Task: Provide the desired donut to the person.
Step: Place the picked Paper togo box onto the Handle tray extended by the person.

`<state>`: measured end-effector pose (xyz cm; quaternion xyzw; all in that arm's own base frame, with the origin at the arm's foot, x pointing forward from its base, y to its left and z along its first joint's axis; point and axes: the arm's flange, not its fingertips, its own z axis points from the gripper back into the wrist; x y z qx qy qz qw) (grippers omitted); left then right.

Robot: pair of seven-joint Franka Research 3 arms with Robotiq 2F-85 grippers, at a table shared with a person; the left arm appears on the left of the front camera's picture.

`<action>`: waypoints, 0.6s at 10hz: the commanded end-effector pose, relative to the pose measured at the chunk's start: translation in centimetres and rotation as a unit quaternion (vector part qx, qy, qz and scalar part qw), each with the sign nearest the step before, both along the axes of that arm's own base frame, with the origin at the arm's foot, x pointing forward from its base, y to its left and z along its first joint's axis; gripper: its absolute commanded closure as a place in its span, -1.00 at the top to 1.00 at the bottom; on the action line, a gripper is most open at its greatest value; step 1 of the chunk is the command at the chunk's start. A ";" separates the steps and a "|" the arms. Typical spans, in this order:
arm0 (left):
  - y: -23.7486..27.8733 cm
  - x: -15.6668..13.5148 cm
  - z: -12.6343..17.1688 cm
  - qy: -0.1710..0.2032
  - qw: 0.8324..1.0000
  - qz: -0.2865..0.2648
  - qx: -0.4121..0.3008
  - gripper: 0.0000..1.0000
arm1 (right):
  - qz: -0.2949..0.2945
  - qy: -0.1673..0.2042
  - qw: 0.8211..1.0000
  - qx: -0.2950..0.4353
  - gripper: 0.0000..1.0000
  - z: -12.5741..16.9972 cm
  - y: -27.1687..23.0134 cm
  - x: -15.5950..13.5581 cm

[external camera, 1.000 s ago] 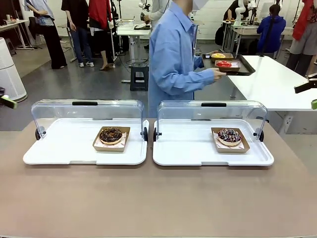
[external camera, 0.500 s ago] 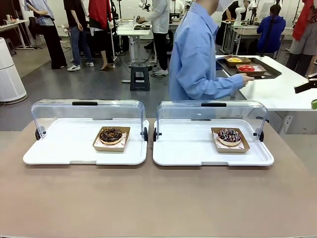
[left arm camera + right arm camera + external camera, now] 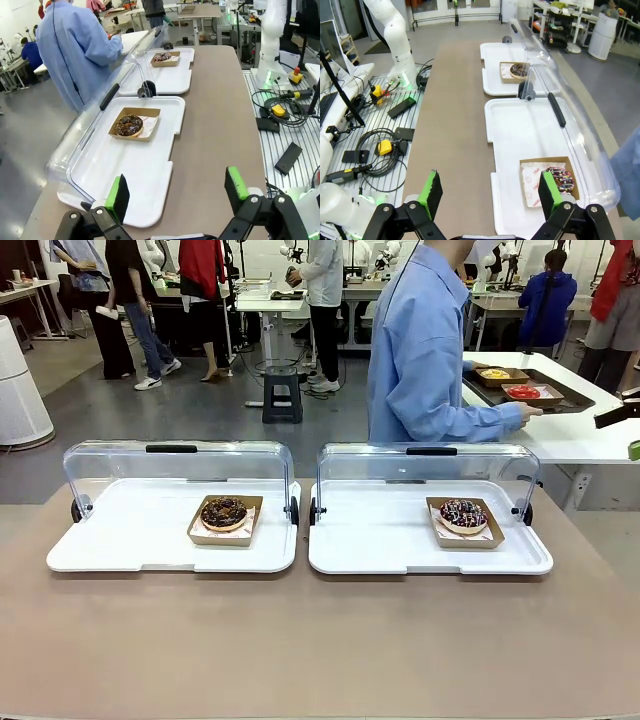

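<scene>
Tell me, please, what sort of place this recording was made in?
Most likely a robotics lab arranged as a mock donut counter: two white trays with clear lids each hold a boxed donut, a white robot arm stands beside loose cables, and more work tables stand behind.

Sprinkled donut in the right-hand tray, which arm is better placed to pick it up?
The right arm, probably. The sprinkled donut lies just ahead of the open right gripper in its own wrist view, cover already up. The left gripper, also open, hovers by the tray with the chocolate donut.
</scene>
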<state>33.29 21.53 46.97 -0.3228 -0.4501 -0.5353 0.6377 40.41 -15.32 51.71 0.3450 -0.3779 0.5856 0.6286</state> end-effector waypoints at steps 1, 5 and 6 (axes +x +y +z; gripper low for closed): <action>0.0 0.0 0.0 -0.001 1.000 0.000 -0.001 1.00 | 0.001 0.000 1.000 0.003 1.00 0.0 0.1 0.1; 0.0 0.0 0.0 -0.001 1.000 0.000 -0.001 1.00 | 0.001 0.000 1.000 0.003 1.00 0.0 0.1 0.1; 0.0 0.0 0.0 -0.001 1.000 0.000 -0.001 1.00 | 0.001 0.000 1.000 0.003 1.00 0.0 0.1 0.1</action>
